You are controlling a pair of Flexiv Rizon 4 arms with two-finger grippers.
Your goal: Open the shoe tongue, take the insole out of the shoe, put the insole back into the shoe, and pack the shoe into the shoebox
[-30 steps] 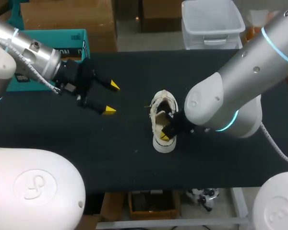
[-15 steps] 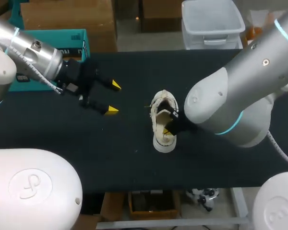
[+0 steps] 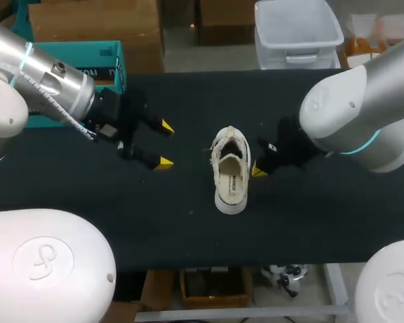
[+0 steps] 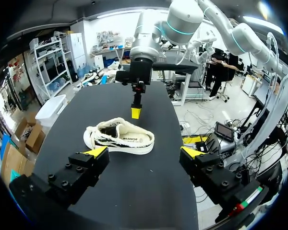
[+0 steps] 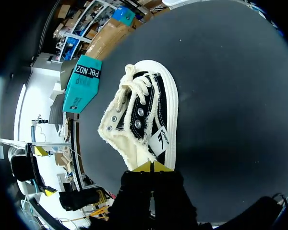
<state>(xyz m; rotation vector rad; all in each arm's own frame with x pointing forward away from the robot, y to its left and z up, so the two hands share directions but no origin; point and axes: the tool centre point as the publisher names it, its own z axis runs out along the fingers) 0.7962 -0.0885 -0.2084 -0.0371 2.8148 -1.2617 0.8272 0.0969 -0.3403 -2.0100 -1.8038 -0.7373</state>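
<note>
While the right gripper (image 3: 259,171), pinched closed, sits beside the shoe (image 3: 230,171), facing its long side, the left gripper (image 3: 164,145), spread wide, hangs farther off.

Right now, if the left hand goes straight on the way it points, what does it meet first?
Most likely the shoe: it lies side-on straight ahead of the open left hand, nothing between them. Height is unclear, so the hand could pass just above it.
</note>
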